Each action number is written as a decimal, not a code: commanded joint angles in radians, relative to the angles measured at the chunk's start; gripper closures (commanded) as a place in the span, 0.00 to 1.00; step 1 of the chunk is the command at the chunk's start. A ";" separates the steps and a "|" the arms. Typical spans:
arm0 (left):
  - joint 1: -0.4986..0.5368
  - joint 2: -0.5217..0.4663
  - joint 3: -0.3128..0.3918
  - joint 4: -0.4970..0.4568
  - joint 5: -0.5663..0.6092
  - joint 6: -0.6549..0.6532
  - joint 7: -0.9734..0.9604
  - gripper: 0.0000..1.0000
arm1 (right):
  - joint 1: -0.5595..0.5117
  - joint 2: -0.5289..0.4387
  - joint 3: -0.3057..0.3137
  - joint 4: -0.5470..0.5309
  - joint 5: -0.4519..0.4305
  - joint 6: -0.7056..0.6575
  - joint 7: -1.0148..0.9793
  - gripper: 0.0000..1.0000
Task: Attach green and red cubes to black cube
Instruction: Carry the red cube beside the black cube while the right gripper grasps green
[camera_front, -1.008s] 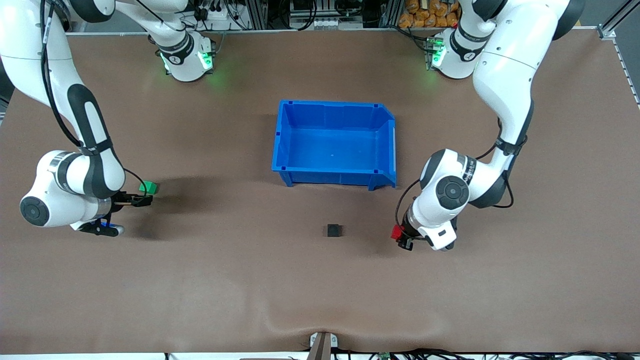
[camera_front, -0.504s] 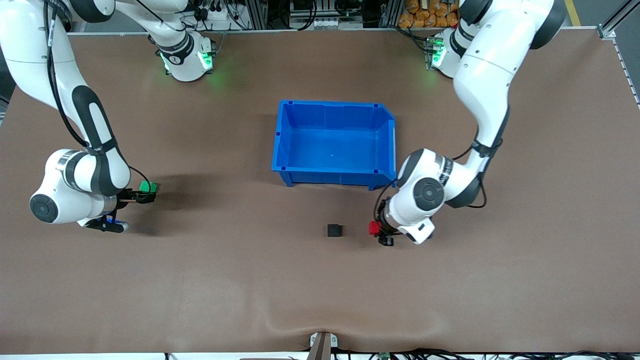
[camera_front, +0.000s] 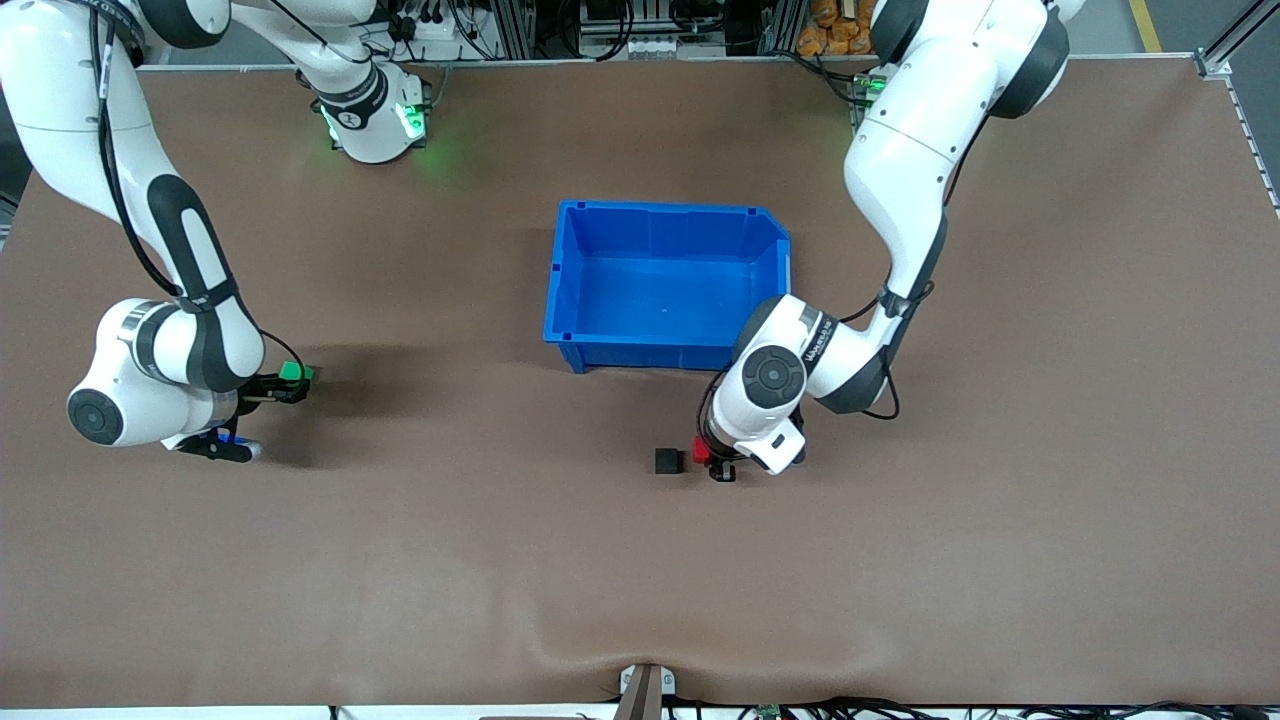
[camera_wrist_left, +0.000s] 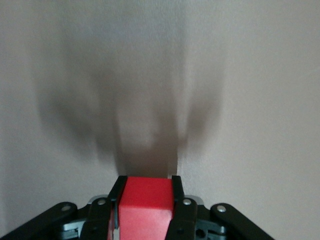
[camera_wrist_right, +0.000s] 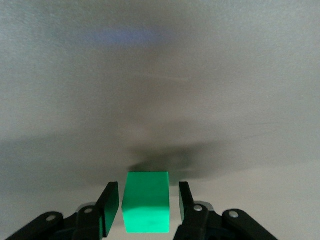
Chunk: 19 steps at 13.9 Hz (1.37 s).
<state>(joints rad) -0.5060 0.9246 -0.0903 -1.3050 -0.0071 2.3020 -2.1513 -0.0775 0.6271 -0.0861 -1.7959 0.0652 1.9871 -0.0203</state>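
Centrally, a small matte black cube (camera_front: 668, 460) sits on the brown table mat (camera_front: 400, 560), nearer the front camera than the open blue plastic bin (camera_front: 668, 297). Neither wrist view shows it.

Left gripper (camera_front: 716, 462): low over the mat just beside the black cube, toward the left arm's end of the table. Front view shows only a sliver of the small red cube (camera_front: 701, 449) at the gripper, a narrow gap between it and the black cube. Left wrist view fills this in: red cube (camera_wrist_left: 144, 207) clamped between the two black fingers (camera_wrist_left: 176, 200), both pads flat against its sides, with blurred shadow on the mat ahead.

Right gripper (camera_front: 287, 385): low over the mat near the right arm's end, well apart from the black cube and bin. Front view shows the small green cube (camera_front: 293, 372) at the fingertips, but not the grip. Right wrist view: green cube (camera_wrist_right: 146, 201) sits between the fingers (camera_wrist_right: 107, 207), with a thin gap visible on each side, so the fingers are narrow around it and not seen pressing it. Cannot tell whether the cube rests on the mat.
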 joint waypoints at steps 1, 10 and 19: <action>-0.016 0.025 0.018 0.047 -0.022 0.002 -0.019 1.00 | -0.027 0.002 0.016 0.001 0.016 -0.002 0.014 1.00; -0.031 0.048 0.024 0.047 -0.022 0.086 -0.022 1.00 | -0.005 -0.003 0.028 0.090 0.145 -0.154 0.270 1.00; -0.031 0.048 0.027 0.040 0.011 0.112 0.026 0.00 | 0.074 -0.012 0.065 0.124 0.239 -0.186 0.667 1.00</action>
<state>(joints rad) -0.5209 0.9642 -0.0831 -1.2846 -0.0054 2.4083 -2.1536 -0.0133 0.6295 -0.0350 -1.6765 0.2883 1.8161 0.5505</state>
